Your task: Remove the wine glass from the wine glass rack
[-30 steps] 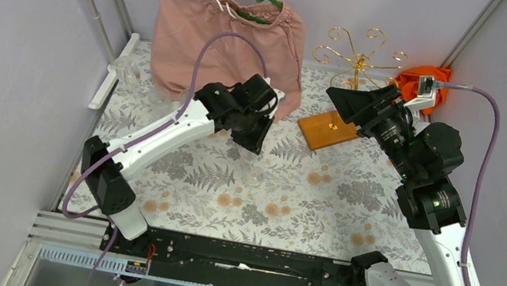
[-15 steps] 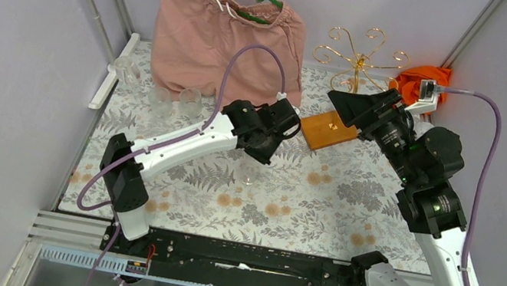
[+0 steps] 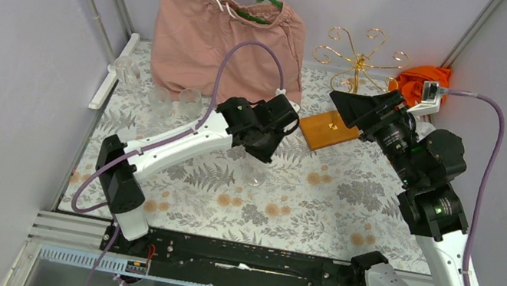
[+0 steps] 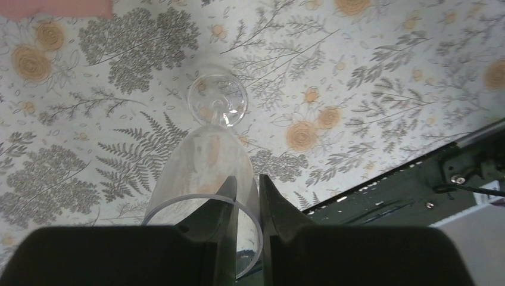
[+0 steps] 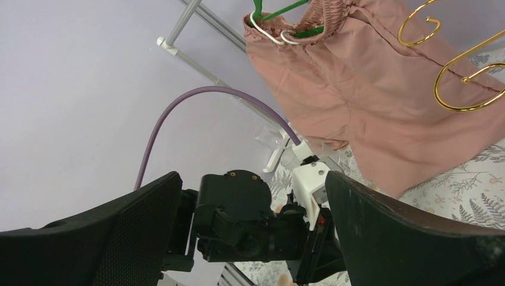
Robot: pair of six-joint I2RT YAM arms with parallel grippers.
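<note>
The wine glass (image 4: 208,155) is off the wine glass rack (image 3: 326,130) and hangs foot-down from the left gripper (image 4: 248,196). It sits over the floral counter (image 3: 317,208), left of the rack's wooden base and nearer the arm bases. The gripper's jaws stand narrow, pinching 1 wall of the bowl at the rim, with 1 finger inside and 1 outside. The step in hand looks like setting the glass down. A pinch this high on thin glass lets the bowl swing, so the descent should be slow and straight, with the stem kept vertical. The jaws should part only once the foot lies flat. The gripper should then rise straight up so the inner finger clears the rim without tipping the glass. The right gripper (image 3: 351,105) stands wide and holds nothing, just in front of the rack and above its base. It does best to keep out of the way. From above, the glass is only a faint shimmer under the left gripper, so I cannot tell whether its foot touches the counter. In the left wrist view the gripper's body covers the near part of the rim. The right wrist view shows only 2 gold curls of the rack, cut off at the edge. The orange cloth (image 3: 421,76) right of the rack is partly hidden by the right arm.
</note>
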